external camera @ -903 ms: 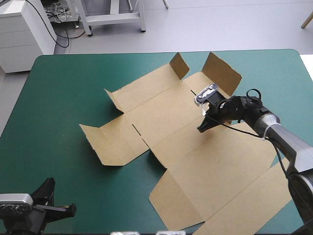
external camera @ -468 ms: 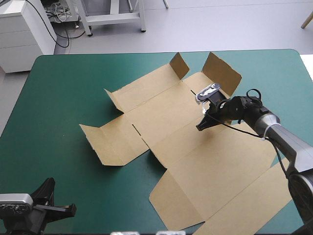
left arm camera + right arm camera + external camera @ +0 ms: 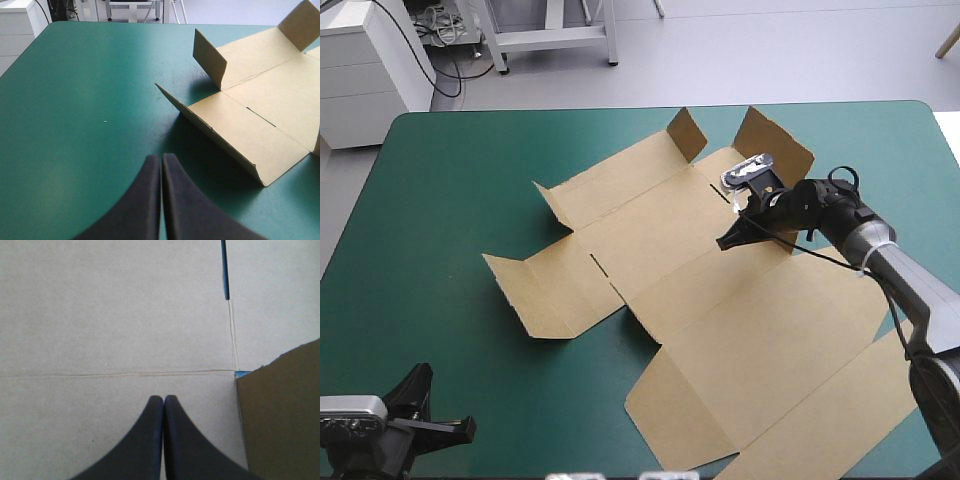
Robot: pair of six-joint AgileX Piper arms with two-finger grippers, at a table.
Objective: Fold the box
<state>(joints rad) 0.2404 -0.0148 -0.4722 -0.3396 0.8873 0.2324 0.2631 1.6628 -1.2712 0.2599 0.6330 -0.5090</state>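
Your teal-green surface (image 3: 450,190) has rounded far corners and stands on a pale grey floor (image 3: 770,50). Beyond its far left corner you have a white cabinet (image 3: 365,70). Beside that lie loose cables (image 3: 440,28) and the legs of a white metal frame (image 3: 555,35). Lighting is even.

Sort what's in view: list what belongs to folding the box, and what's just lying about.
For the job:
box, a brown sheet lying mostly flat, a few flaps raised
right gripper, fingers shut, over the box's far panels
left gripper, fingers shut, over bare cover, away from the box

Not part of it:
teal-green table cover
pale speck on that cover
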